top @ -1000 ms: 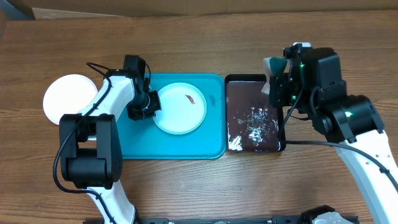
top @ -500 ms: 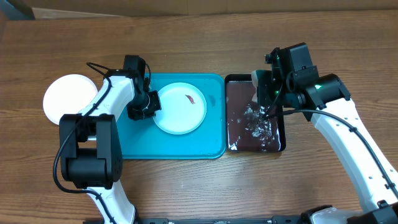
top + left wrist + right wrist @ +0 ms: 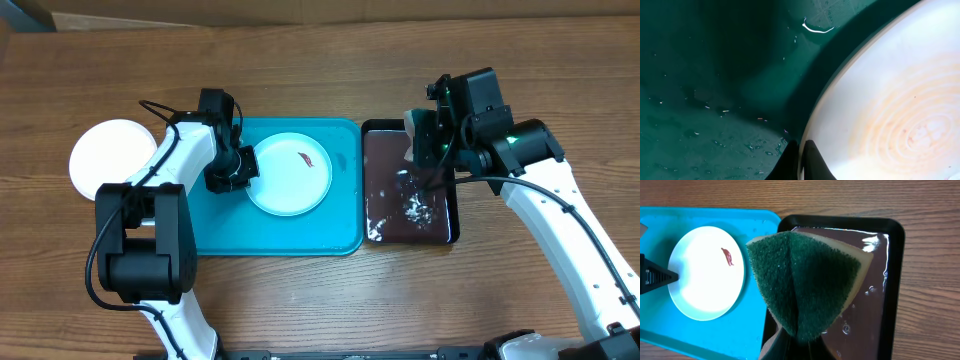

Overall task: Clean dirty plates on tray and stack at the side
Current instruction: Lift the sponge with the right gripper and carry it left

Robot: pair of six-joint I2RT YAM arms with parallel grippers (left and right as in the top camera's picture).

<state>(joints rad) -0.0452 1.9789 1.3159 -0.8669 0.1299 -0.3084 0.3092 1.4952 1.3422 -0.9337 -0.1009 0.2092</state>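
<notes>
The right gripper [image 3: 794, 344] pinched a folded green sponge [image 3: 805, 287] above the wet black tray [image 3: 888, 287]. The left gripper [image 3: 800, 159] clamped the rim of a red-smeared white plate [image 3: 290, 178] on the teal tray [image 3: 290, 235]. A second plate [image 3: 108, 158] sat beyond on the table [image 3: 320, 300].

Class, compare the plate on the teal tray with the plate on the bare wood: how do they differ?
The tray plate bears a reddish smear; the wood plate shows none. The tray plate lies inside the teal tray, its rim pinched by the left gripper; the wood plate lies outside it, ungripped. Both are round, pale and lie flat.
</notes>
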